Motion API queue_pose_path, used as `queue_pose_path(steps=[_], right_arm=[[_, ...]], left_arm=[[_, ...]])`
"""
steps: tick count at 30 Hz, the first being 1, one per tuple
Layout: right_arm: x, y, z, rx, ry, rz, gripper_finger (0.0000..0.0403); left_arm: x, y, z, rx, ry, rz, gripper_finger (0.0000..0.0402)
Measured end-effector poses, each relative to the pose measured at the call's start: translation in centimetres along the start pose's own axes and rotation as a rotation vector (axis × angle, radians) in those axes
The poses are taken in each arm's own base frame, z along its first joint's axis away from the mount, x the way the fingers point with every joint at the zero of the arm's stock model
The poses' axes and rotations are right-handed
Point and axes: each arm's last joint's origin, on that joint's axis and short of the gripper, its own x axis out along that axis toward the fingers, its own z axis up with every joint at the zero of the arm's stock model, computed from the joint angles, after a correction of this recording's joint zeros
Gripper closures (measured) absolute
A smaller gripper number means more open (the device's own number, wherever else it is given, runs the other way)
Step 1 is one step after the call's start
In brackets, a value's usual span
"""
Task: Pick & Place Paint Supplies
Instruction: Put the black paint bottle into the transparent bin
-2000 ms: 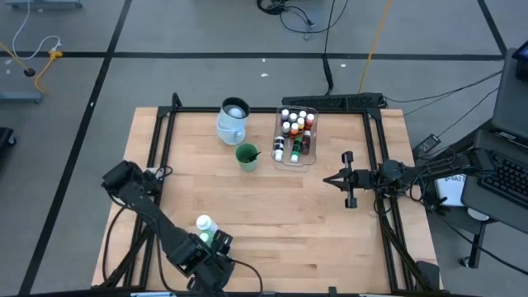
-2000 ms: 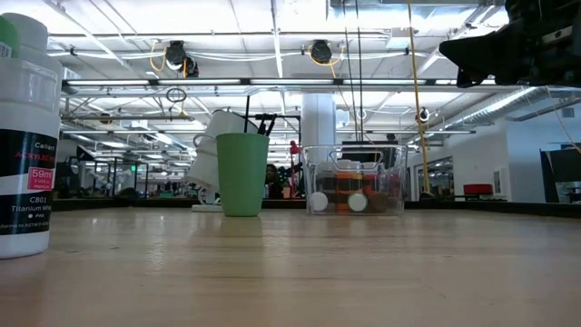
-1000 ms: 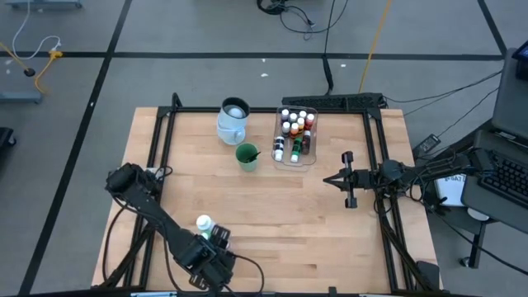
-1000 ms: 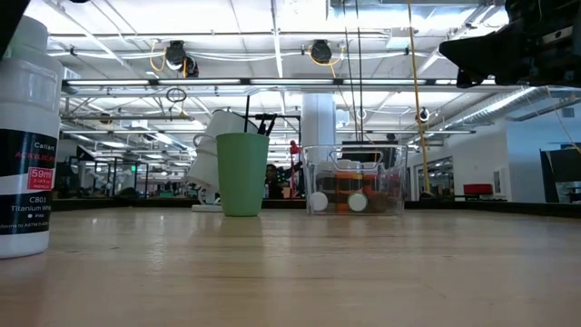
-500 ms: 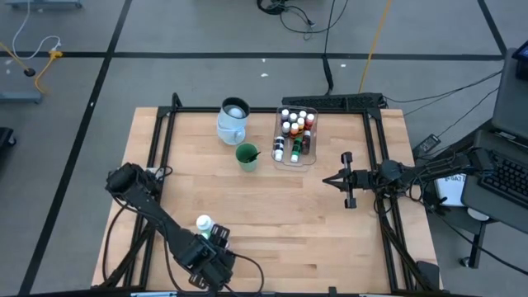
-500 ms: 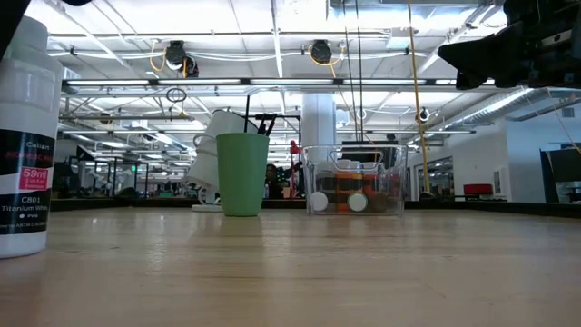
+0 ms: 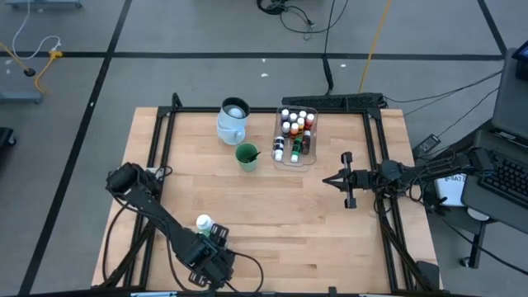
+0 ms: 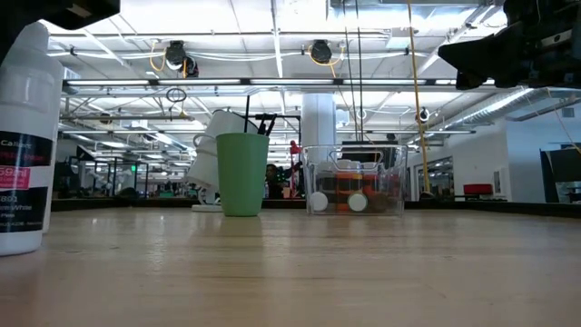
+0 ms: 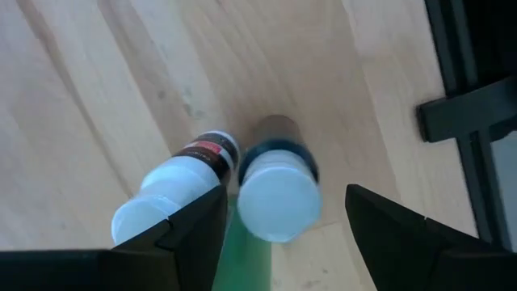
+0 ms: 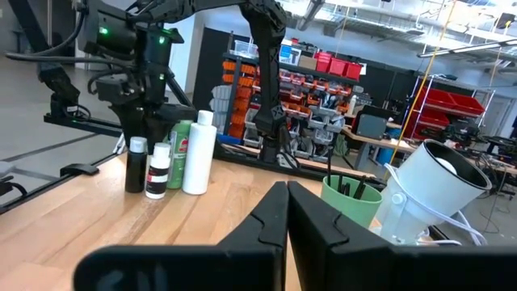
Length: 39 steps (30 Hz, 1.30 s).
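My left gripper [image 9: 279,214] open above black bottle [image 9: 276,187] beside white bottle [image 7: 203,223], lined up to grab. Right gripper [image 7: 347,190] shut, parked near tub [image 7: 295,159].

- The high camera hangs overhead, looking straight down on the whole desk [image 7: 264,206].
- The low camera sits at desk-top level, facing the green cup [image 8: 241,174] and clear tub [image 8: 355,180], also seen from above.
- The left wrist camera looks steeply down, close over two bottles.
- The right wrist camera looks level across the desk.
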Motion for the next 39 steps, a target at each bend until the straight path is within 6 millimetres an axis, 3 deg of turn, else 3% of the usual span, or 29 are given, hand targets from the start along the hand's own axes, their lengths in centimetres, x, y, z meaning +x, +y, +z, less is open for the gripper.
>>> queue_pose_path(steps=[22, 32, 39], right_arm=[[0.0, 0.0, 0.0, 0.0, 0.0, 0.0, 0.0401], [0.0, 0.0, 0.0, -0.002, 0.002, 0.0, 0.0401], [0.0, 0.0, 0.0, 0.0, 0.003, 0.0, 0.0401]], left_arm=[[0.0, 1.0, 0.8, -0.036, -0.026, -0.068, 0.0149], [0.0, 1.1, 0.9, -0.034, -0.026, -0.068, 0.0225], [0.0, 1.5, 1.0, -0.062, -0.024, -0.077, 0.0247]])
